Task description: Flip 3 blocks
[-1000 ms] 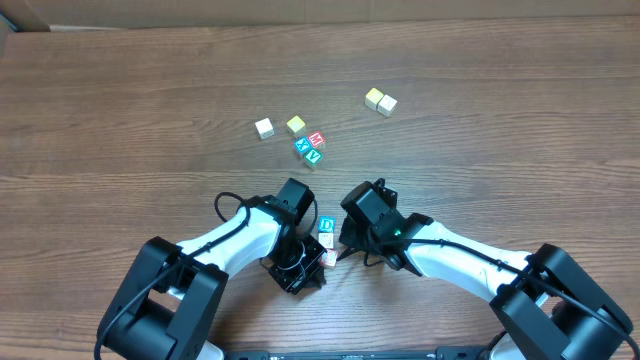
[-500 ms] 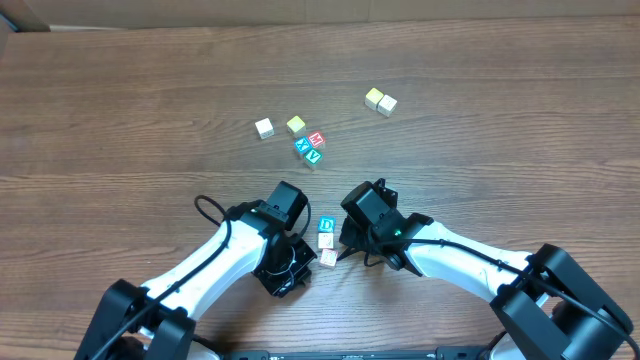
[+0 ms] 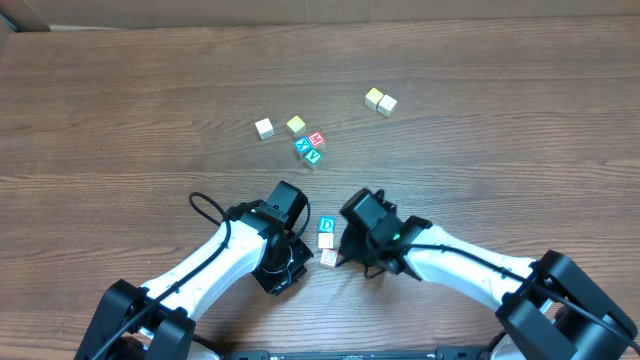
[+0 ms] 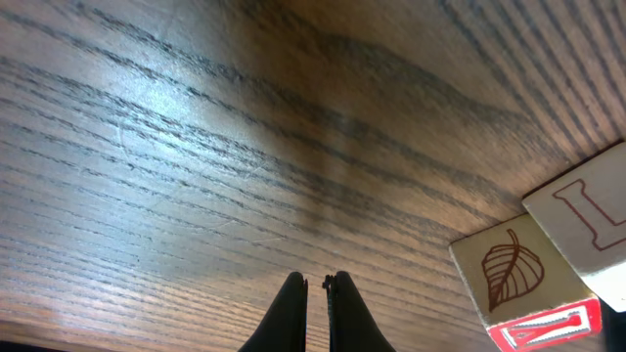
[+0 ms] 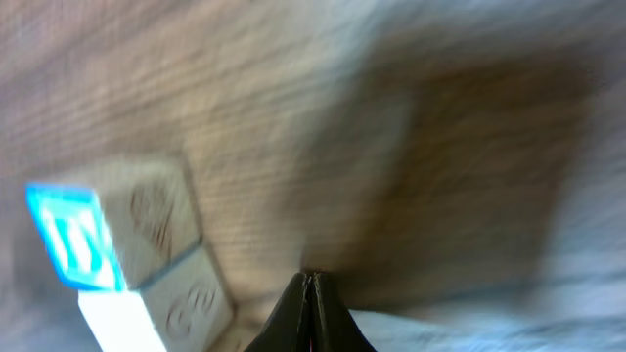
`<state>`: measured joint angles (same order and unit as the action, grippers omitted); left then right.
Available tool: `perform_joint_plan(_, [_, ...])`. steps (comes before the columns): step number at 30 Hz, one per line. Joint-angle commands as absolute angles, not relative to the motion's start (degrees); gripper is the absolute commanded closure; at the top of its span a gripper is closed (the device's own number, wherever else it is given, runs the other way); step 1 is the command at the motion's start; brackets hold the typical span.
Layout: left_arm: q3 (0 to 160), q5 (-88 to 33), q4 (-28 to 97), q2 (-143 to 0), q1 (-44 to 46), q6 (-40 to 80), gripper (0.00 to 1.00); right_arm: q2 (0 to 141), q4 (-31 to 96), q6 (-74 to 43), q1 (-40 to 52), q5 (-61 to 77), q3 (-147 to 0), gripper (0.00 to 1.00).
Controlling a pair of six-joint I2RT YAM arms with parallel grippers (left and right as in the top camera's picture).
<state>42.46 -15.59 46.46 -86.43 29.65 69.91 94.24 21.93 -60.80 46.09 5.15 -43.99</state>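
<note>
Blue D block [image 3: 326, 225], whitish block [image 3: 326, 241], red-lettered block [image 3: 328, 258]: close column on table [image 3: 120, 100], set between both arms for reach. Left gripper [image 4: 316, 284], right gripper [image 5: 309, 279]: jaws pressed together, empty (likely closed to tip blocks, not pinch them).

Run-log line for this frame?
left gripper: shut, empty | right gripper: shut, empty | blue D block, middle block, near block: lined up
</note>
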Motion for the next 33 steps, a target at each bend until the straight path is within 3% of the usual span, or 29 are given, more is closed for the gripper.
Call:
perform_joint_plan(1, [42.26,-14.39,46.28,-85.8,30.02,69.45,0.96,95.13,22.24,-60.29,49.23,6.98,-43.16,0.96])
perform_joint_plan(33, [42.26,-14.35,46.11,-85.8,30.02,69.41,0.96,95.04,20.49,-58.92,50.13,2.68,-43.16,0.96])
